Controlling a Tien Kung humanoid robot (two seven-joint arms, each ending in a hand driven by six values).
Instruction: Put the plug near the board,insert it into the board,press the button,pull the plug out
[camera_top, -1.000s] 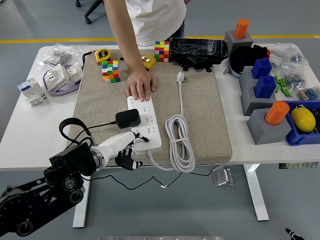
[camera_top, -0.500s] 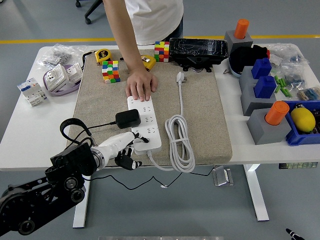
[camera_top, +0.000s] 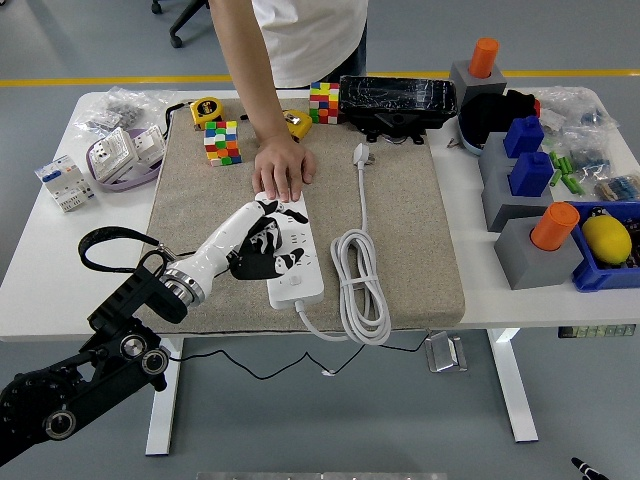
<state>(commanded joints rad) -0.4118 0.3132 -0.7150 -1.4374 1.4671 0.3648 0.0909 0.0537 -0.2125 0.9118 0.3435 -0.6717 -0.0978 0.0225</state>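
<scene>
A white power strip lies on the beige mat, running from near to far. My left hand is over the middle of the strip, where the black plug sits. The fingers are spread over the plug and hide most of it; I cannot tell whether they touch it. The plug's black cord loops off to the left of my wrist. A person's hand presses flat on the strip's far end. My right arm is out of view.
The strip's own white cable lies coiled to its right, with its white plug further back. Cubes, a tape measure, a black case and grey blocks line the far and right sides.
My left hand has lifted off the strip's near end and moved away from me to above the black plug, which is now covered. The person's hand has stayed in place.
</scene>
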